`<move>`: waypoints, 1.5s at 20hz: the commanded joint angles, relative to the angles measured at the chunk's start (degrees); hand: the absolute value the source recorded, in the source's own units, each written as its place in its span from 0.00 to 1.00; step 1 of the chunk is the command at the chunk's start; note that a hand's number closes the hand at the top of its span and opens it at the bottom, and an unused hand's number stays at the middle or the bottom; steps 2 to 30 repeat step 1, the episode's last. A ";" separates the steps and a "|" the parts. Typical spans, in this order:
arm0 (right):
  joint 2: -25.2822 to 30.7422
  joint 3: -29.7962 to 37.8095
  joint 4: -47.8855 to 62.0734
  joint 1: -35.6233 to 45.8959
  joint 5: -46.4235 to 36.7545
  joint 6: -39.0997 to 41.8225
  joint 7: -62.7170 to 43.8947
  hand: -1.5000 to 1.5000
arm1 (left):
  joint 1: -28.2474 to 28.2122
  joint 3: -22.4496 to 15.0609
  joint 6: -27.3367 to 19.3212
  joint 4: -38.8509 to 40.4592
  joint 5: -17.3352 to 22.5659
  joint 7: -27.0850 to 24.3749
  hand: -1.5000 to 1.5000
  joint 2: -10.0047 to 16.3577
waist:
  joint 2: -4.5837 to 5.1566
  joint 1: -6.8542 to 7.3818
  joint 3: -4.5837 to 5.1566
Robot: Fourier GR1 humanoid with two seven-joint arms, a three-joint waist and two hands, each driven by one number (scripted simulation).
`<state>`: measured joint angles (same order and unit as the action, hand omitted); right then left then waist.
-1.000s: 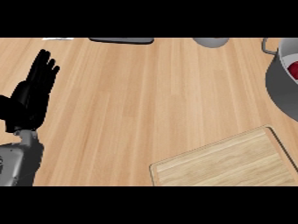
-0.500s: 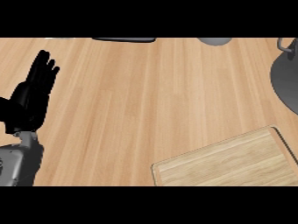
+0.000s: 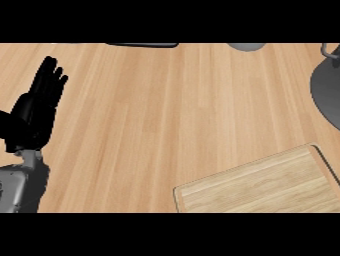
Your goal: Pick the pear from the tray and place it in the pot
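1. In the head view you see only one hand. The left hand is at the left side, above the counter. Its fingers are straight and point up, the thumb is spread to the side, and it holds nothing. It is resting, well apart from the tray and from the pot.
2. The right hand does not show anywhere, so you cannot tell whether it is wide, narrow or carrying something.
3. The tray lies at the lower right and is partly cut by the edge of the view. The part you can see is only bare wood, and no pear shows on it.
4. The pot is at the right edge, with one handle at its top. Only a part of it is in view. No pear shows on this grey part, but most of the pot is outside the view.
5. The pear is therefore not visible, and you cannot tell where it is.
6. My judgement is that the pick from the tray is probably done, because the visible wood carries no pear. The pear may be in the unseen right hand or in the hidden part of the pot.
7. What may be left is the release into the pot and taking the hand away. Please confirm this before you count the task as finished.
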<state>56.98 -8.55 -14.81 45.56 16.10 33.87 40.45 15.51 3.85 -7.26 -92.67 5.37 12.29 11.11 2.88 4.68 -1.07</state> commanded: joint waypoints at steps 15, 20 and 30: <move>0.36 0.39 0.00 -1.06 0.47 8.26 6.24 0.00 | 0.22 -0.35 -0.53 -0.07 -0.40 -0.58 0.50 -0.64 | 0.37 0.20 -0.17; 0.36 0.39 0.00 -1.06 0.47 8.26 6.24 0.00 | 0.22 -0.35 -0.53 -0.07 -0.40 -0.58 0.50 -0.64 | 0.37 0.20 -0.17; 0.36 0.39 0.00 -1.06 0.47 8.26 6.24 0.00 | 0.22 -0.35 -0.53 -0.07 -0.40 -0.58 0.50 -0.64 | 0.37 0.20 -0.17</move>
